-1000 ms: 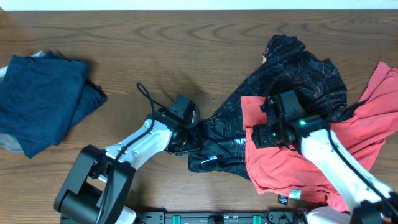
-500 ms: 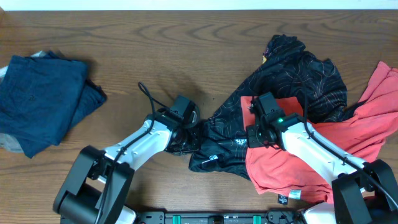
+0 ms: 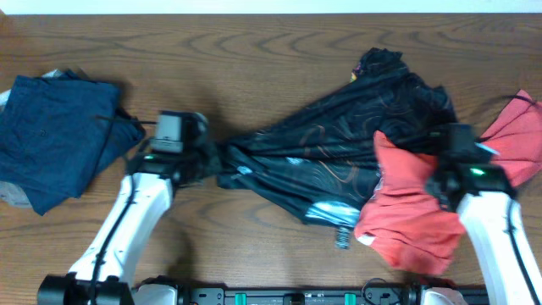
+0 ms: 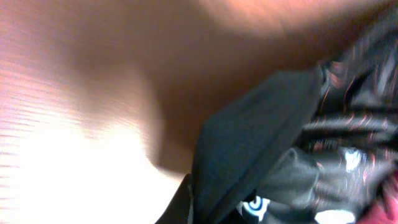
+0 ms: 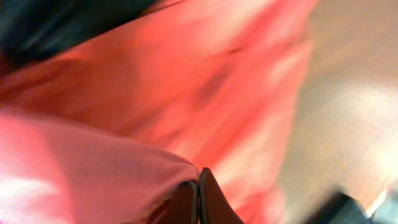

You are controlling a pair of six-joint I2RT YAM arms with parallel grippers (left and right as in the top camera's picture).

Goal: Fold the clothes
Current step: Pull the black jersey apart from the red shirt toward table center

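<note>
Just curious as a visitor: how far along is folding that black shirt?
Early. Done: only the navy garment lies folded. In hand: left gripper pinches the black shirt, right gripper pinches the red T-shirt overlapping it. Remaining: laying the shirt flat and every fold.

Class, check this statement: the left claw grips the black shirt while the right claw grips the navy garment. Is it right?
Not quite. The right claw is shut on the red T-shirt, not the navy garment, as the right wrist view shows. The left claw does grip the black shirt.
</note>
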